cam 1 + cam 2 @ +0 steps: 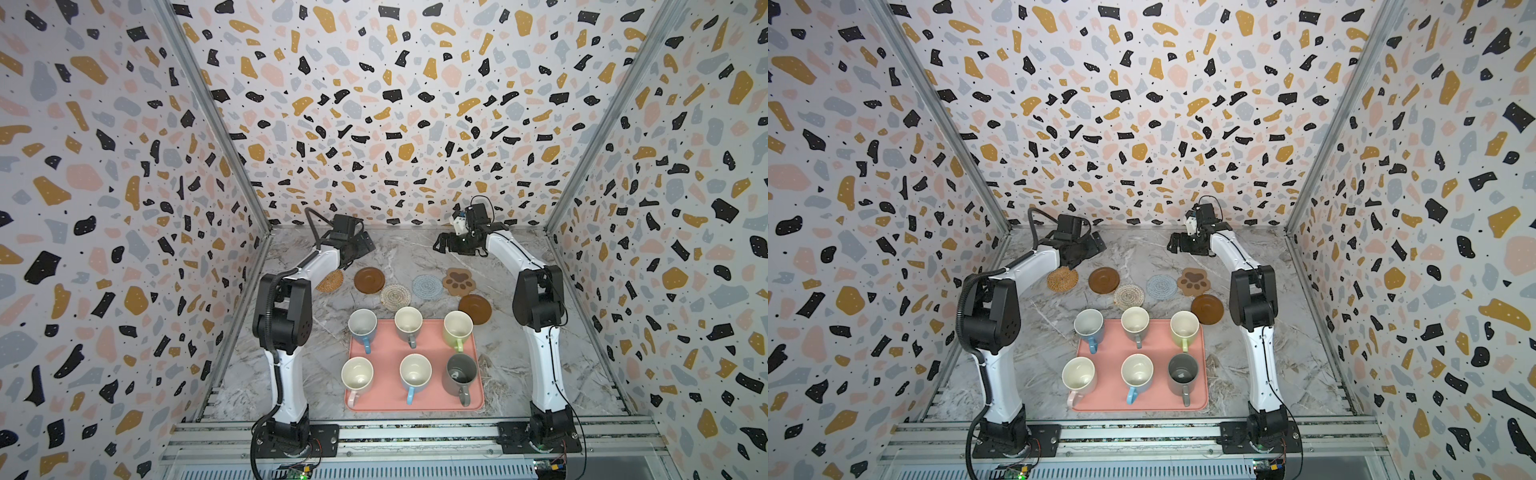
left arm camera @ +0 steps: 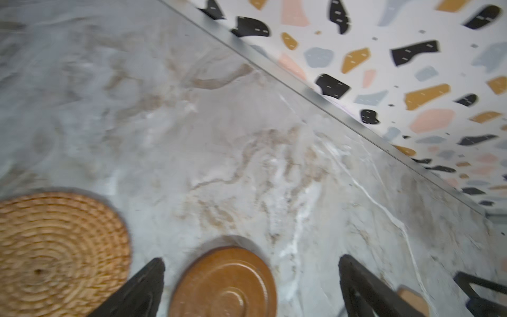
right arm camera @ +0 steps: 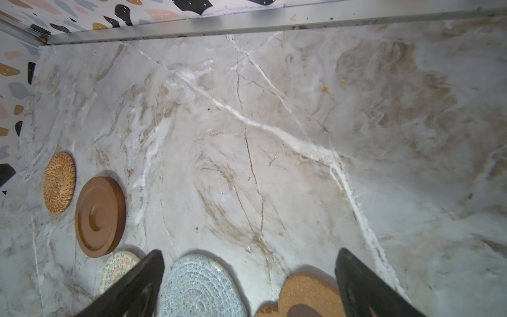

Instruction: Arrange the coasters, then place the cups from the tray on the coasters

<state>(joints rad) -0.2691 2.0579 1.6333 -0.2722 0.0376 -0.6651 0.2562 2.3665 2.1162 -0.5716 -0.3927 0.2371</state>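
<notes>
Right, both arms are past the coasters with nothing in hand. The left gripper (image 2: pixel 251 262) has its jaws wide apart and is empty over bare table (image 2: pixel 192 137). Its wrist view shows the first dark brown disc (image 2: pixel 223 282) between the fingers and the orange-tan woven round (image 2: pixel 55 247) beside it. The right gripper (image 3: pixel 249 254) is also wide apart and empty, above the light-blue woven round (image 3: pixel 201 285) and the paw coaster (image 3: pixel 304 291).

Centre the dial on the tray (image 1: pixel 388 349), with 12 at the back wall. The left gripper sits at 11, the right between 12 and 1. The coasters lie flat in a loose arc from 11 to 1, none stacked. The beige woven round (image 1: pixel 395 296) sags toward the tray, just beside the light-blue one. The second dark brown disc (image 1: pixel 475 308) is at 1, close to the tray's far corner; I can't tell if it touches.

My read is that you're in the coaster step and no cup is placed yet. The spacing looks uneven. The next move needs a low edge pinch or a slide on a thin mat, leaving each one room for a mug and its handle.

The tray holds all six cups upright in two rows of three, handles toward 6:
- **Far row:** blue cup (image 1: pixel 362 324), grey cup (image 1: pixel 408 321), light green cup (image 1: pixel 457 325).
- **Near row:** pale pink cup (image 1: pixel 356 374), light blue cup (image 1: pixel 415 371), dark grey cup (image 1: pixel 460 373).

Nothing shows inside any of them.
</notes>
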